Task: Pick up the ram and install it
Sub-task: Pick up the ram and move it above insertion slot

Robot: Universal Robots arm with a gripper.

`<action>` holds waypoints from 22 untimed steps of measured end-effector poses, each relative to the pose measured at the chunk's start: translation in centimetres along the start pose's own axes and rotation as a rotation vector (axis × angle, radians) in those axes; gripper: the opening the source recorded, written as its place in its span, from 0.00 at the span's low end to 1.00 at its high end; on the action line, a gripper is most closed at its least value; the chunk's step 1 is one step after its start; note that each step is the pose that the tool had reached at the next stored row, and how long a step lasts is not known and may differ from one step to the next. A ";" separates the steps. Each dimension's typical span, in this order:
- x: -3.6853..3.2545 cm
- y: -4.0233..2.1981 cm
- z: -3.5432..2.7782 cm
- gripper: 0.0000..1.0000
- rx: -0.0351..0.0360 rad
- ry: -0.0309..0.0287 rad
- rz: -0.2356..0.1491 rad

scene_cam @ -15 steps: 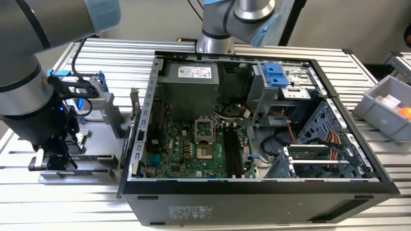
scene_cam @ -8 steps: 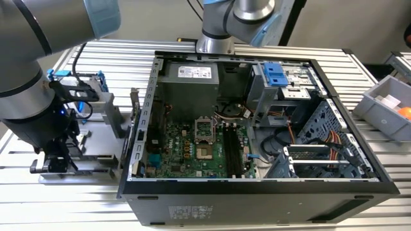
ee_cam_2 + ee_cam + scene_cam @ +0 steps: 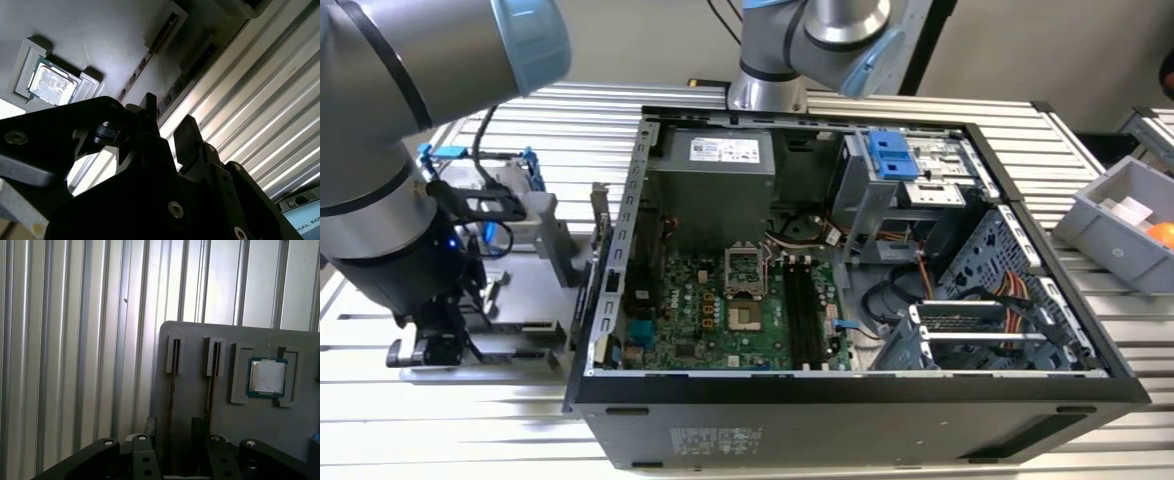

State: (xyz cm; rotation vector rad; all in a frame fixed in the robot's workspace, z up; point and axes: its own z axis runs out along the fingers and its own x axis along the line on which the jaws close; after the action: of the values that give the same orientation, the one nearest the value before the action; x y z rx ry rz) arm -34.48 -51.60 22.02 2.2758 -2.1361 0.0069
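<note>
The ram (image 3: 172, 385) is a thin dark stick standing on edge in a slot of the grey tray (image 3: 250, 340). A second, similar stick (image 3: 212, 385) stands in the neighbouring slot. My gripper (image 3: 174, 427) is open, with one finger on each side of the first stick's near end and a gap showing. In the second wrist view the same ram (image 3: 150, 50) runs away from the gripper (image 3: 167, 120). In the exterior view the gripper (image 3: 434, 350) hangs low over the tray (image 3: 520, 310), at the view's left of the open computer case (image 3: 854, 390).
A square silver processor chip (image 3: 266, 376) lies in a tray pocket beside the sticks. Long memory slots (image 3: 801, 310) sit on the green motherboard inside the case. A blue-edged bracket (image 3: 480, 170) stands on the tray. A grey bin (image 3: 1121, 215) sits at the exterior view's right.
</note>
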 end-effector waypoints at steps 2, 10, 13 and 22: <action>0.00 0.03 0.27 1.00 0.0000 0.0014 -0.002; -0.05 0.41 1.39 1.00 -0.0003 0.0066 -0.007; -0.06 0.54 1.84 1.00 -0.0003 0.0085 -0.009; -0.10 0.78 2.94 1.00 -0.0005 0.0108 -0.012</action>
State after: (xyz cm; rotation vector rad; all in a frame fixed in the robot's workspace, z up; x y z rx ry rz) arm -35.30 -51.60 19.08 2.2834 -2.1165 0.0184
